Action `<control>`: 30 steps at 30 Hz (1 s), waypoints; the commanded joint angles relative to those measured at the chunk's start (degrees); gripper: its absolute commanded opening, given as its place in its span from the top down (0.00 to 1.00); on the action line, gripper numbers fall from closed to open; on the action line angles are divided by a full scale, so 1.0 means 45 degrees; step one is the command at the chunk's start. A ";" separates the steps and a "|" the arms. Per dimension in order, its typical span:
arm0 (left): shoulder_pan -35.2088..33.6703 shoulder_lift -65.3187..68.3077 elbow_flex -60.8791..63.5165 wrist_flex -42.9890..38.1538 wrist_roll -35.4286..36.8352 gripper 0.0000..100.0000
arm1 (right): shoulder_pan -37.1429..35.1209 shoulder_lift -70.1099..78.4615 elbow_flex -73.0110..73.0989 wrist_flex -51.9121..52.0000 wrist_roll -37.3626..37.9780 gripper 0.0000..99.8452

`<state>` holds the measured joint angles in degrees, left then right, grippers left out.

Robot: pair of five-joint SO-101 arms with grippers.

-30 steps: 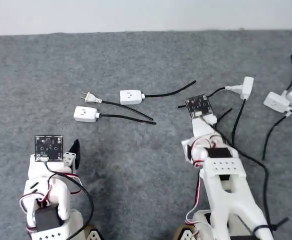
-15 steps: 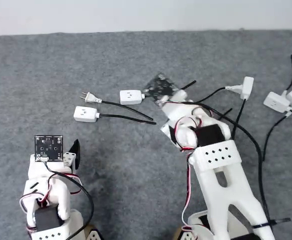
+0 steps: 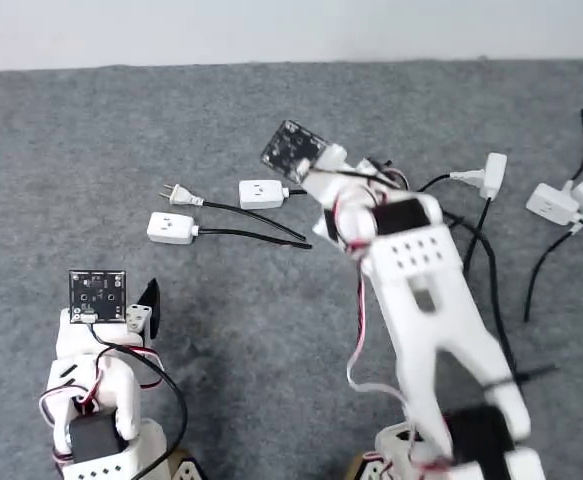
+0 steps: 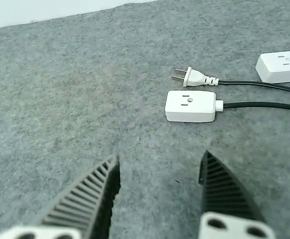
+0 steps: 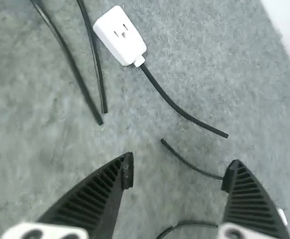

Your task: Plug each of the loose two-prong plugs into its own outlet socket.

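Plug [image 3: 176, 194], loose and two-pronged, is lying on the gray bench [image 3: 271, 330] left of centre, with its prongs pointing left. A white socket [image 3: 169, 228] is lying just on its near side. A second socket [image 3: 262, 193] is lying to the right of the plug. The right tool [image 5: 179, 172] is hanging released over the black cable ends [image 5: 101, 119], near the second socket. The left tool [image 4: 160, 164] is sitting released at the near left, well apart from the plug.
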<state>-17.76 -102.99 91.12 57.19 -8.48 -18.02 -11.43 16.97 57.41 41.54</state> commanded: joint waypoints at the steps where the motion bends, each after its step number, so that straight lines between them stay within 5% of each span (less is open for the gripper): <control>1: 0.0098 -0.0039 -0.0186 -0.0410 -0.0117 0.75 | 0.0147 0.1338 -0.1739 0.0440 0.0137 0.70; 20: 0.0117 -0.0039 -0.0127 -0.0430 -0.0137 0.75 | -0.0400 0.1983 0.0000 0.1201 0.0078 0.70; 30: 0.0117 -0.0039 -0.0127 -0.0430 -0.0137 0.75 | -0.1729 0.0400 0.1446 0.2042 -0.3927 0.70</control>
<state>-17.76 -102.99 91.12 57.19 -8.48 -25.32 -2.73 20.92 68.22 26.86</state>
